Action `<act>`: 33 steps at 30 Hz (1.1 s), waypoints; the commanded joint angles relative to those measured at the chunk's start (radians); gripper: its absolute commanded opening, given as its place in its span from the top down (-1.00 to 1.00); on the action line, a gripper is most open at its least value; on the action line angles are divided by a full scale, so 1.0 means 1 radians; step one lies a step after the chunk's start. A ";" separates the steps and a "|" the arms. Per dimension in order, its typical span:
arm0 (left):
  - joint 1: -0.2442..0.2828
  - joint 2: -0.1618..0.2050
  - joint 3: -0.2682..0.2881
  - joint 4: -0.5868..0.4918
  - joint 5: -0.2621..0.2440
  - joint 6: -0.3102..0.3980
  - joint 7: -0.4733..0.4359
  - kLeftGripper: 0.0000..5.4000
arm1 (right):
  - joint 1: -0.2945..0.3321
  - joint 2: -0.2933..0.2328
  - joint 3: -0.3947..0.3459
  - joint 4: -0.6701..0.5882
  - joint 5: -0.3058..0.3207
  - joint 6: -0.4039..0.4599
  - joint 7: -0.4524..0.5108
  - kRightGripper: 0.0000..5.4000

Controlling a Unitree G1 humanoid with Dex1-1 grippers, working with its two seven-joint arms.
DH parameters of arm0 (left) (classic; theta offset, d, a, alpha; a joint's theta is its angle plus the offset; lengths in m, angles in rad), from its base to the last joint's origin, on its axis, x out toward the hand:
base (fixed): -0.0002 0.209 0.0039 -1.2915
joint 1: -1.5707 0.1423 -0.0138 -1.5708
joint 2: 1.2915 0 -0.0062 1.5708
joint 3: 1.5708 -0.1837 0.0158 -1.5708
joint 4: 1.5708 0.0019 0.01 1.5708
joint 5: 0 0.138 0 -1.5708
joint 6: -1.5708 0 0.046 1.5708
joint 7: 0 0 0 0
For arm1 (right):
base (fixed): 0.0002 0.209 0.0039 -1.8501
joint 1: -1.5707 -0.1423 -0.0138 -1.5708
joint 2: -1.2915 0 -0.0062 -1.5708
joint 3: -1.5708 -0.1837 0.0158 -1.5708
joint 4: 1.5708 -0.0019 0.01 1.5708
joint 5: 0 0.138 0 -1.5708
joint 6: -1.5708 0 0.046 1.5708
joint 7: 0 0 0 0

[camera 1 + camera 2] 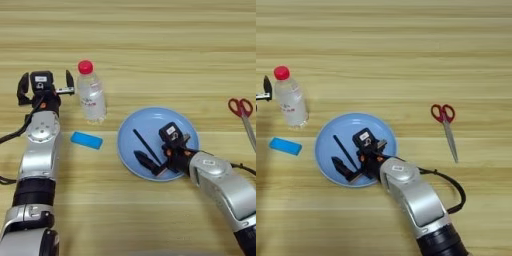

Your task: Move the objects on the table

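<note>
A light wooden table (150,50) with horizontal plank grain fills the scene, seen from above.

At the left, a small clear plastic water bottle (91,94) with a red cap (85,67) stands upright on the wood. The left gripper (45,85) sits just beside it, on its left, at about cap height. Its two black fingers (69,80) are spread wide apart and hold nothing; the nearer finger is close to the bottle's shoulder, though whether it touches cannot be told. The silver left arm runs from there down to the bottom left corner.

Just below the bottle, a small flat blue block (86,140) lies on the table, apart from the bottle and from the plate.

Near the middle lies a round blue plate (145,122). A thin black stick (146,146) lies on it, slanting from upper left to lower right. The right gripper (161,161) reaches over the plate from the lower right, its fingers around the lower end of the stick. One black finger (145,161) lies low on the plate beside the stick. Whether the fingers actually pinch the stick cannot be told.

Well to the right of the plate, red-handled scissors (445,125) lie on the wood, blades pointing toward the robot.
</note>
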 commanded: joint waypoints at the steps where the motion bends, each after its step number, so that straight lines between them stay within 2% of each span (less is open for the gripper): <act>1: 0.007 -0.003 -0.002 -0.013 0.000 0.012 0.002 -0.99 | 0.022 0.006 -0.013 0.040 0.030 0.100 0.003 -1.00; 6: 0.007 -0.003 -0.001 -0.013 0.000 0.012 0.002 -0.99 | 0.018 0.003 -0.011 0.042 0.037 0.108 0.000 -1.00; 18: 0.006 -0.004 0.000 -0.013 -0.003 0.012 0.002 -0.99 | 0.026 -0.039 0.057 0.044 -0.033 0.054 -0.008 -1.00; 26: 0.006 -0.004 0.000 -0.012 -0.003 0.012 0.002 -0.99 | 0.029 -0.046 0.082 0.054 -0.066 0.043 -0.007 -1.00; 33: 0.006 -0.006 -0.001 -0.015 -0.002 0.012 0.003 -0.99 | 0.029 -0.042 0.082 0.064 -0.071 0.048 -0.003 -1.00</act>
